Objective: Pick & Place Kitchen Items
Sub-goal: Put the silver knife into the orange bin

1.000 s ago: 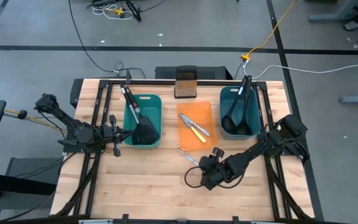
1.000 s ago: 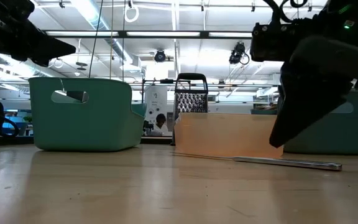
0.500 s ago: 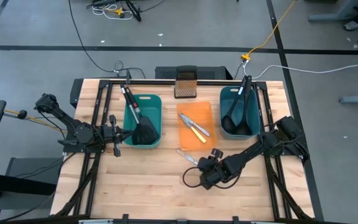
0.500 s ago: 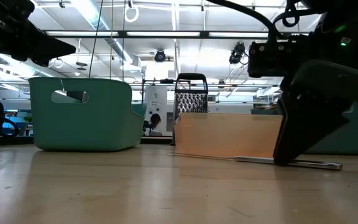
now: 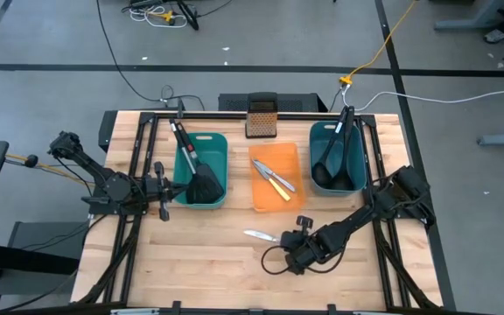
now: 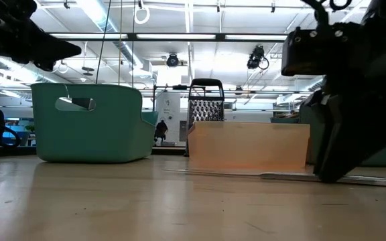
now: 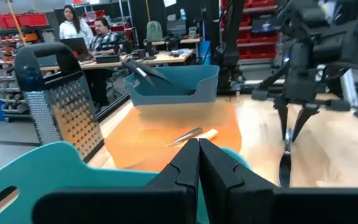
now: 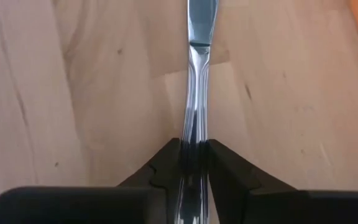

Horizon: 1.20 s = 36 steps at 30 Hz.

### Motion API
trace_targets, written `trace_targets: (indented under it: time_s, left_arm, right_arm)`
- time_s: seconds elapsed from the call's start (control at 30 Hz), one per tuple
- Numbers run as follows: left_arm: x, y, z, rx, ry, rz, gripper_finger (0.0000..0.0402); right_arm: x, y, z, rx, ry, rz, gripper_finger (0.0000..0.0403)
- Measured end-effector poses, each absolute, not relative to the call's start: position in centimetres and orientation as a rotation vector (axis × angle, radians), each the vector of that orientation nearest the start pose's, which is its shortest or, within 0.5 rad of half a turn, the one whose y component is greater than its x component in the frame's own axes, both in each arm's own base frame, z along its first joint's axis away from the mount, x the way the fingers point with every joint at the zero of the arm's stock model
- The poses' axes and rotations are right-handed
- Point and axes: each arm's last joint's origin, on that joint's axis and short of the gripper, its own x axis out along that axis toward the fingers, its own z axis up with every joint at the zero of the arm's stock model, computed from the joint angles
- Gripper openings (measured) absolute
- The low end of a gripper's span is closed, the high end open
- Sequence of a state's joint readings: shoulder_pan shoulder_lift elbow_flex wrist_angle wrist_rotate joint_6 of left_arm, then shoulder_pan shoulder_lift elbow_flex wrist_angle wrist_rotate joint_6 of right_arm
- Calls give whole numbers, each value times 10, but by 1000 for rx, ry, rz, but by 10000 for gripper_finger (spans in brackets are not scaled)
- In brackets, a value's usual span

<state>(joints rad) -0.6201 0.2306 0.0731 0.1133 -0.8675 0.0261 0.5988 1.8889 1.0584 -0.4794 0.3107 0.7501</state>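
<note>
A slim silver table knife (image 5: 260, 234) lies on the wood in front of the orange tray (image 5: 261, 199). My right gripper (image 5: 285, 243) is shut on its handle; the blade (image 8: 202, 15) points away from the fingers. The tray holds another silver knife and the yellow-handled knife (image 5: 274, 185). Two black spatulas (image 5: 196, 171) stand in the left teal bin (image 5: 219, 147), and two black ladles (image 5: 336, 163) in the right teal bin (image 5: 320, 140). My left gripper (image 5: 161, 189) hangs shut beside the left bin, touching nothing. My right gripper pinches the knife's handle (image 8: 195, 127) between its two fingers (image 8: 166, 163), one on each long side. The fingers slant down from above, coming from the table's right. In the low view the knife (image 6: 273, 175) lies flat along the table top.
A dark box grater (image 5: 262, 116) stands at the far edge behind the tray. Bare wood stretches along the near half of the table (image 5: 199, 262). Dark frame rails (image 5: 138, 175) run down both sides. People sit at desks in the room beyond.
My right gripper has sunk and gone toward the table's near edge, and has taken hold of the knife's handle. The knife has slid toward the near edge and turned about, from slanting to nearly crosswise, away from the tray's front.
</note>
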Motion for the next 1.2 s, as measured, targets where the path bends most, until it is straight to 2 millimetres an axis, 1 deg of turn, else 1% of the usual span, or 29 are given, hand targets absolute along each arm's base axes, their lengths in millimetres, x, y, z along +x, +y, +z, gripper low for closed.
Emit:
trace_targets:
  time_s: [0.13,0.27,0.37,0.47,0.63,0.8,0.93,1.1,1.2]
  left_arm:
    - [95,-42,183,27,19,206,16]
    - [96,-45,189,-14,10,122,16]
    - [101,-50,194,-16,42,59,16]
    - [110,-57,201,-20,90,38,16]
    - [136,-78,205,-9,200,-9,16]
    - [163,-103,201,-23,308,-5,16]
    - [188,-123,197,-57,341,0,8]
    - [224,-150,182,-28,385,7,5]
    - [245,-161,169,-6,399,33,4]
  right_arm:
    - [282,189,122,41,1149,-145,69]
    - [281,197,122,52,1130,-99,75]
    - [280,200,122,34,1122,-70,78]
    - [281,200,122,13,1110,-61,78]
    - [282,200,123,-28,1095,-39,78]
    - [283,200,123,-38,1078,-48,79]
    - [283,200,123,-36,1074,-52,79]
    - [284,200,123,-27,1070,-57,79]
    - [284,200,123,-28,1069,-59,79]
